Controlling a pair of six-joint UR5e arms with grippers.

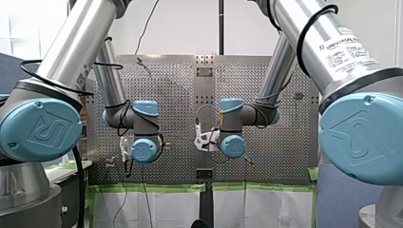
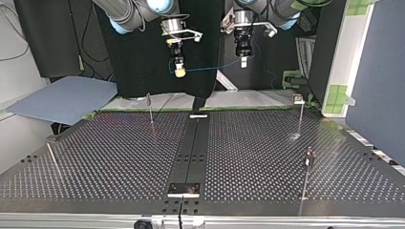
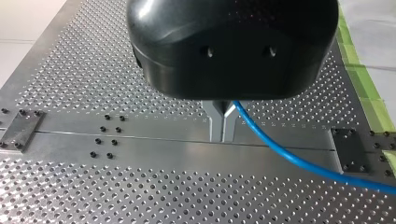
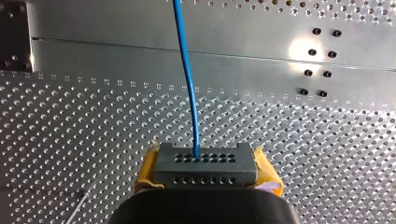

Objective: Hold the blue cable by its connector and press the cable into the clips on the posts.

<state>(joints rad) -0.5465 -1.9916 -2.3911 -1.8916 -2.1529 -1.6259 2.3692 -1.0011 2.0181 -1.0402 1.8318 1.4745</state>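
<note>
The blue cable (image 2: pixel 210 69) hangs in the air between both grippers, high above the perforated table (image 2: pixel 119 157). My right gripper (image 2: pixel 179 71) is at the top view's left. In its wrist view the right gripper (image 4: pixel 204 169) is shut on a dark grey connector (image 4: pixel 204 158) between its yellow pads (image 4: pixel 268 176), and the cable (image 4: pixel 187 70) runs straight ahead from it. My left gripper (image 2: pixel 243 61) has its metal fingers (image 3: pixel 217 123) shut on the cable (image 3: pixel 289 156), which trails off to one side. Thin posts carry clips (image 2: pixel 298 99) over the table.
Posts stand at the back left (image 2: pixel 150 109), back right (image 2: pixel 300 117), front right (image 2: pixel 308 169) and front left (image 2: pixel 52 160) of the top view. A dark centre strip (image 2: pixel 193 143) splits the table. A blue-grey sheet (image 2: pixel 62 98) lies beyond its back left corner.
</note>
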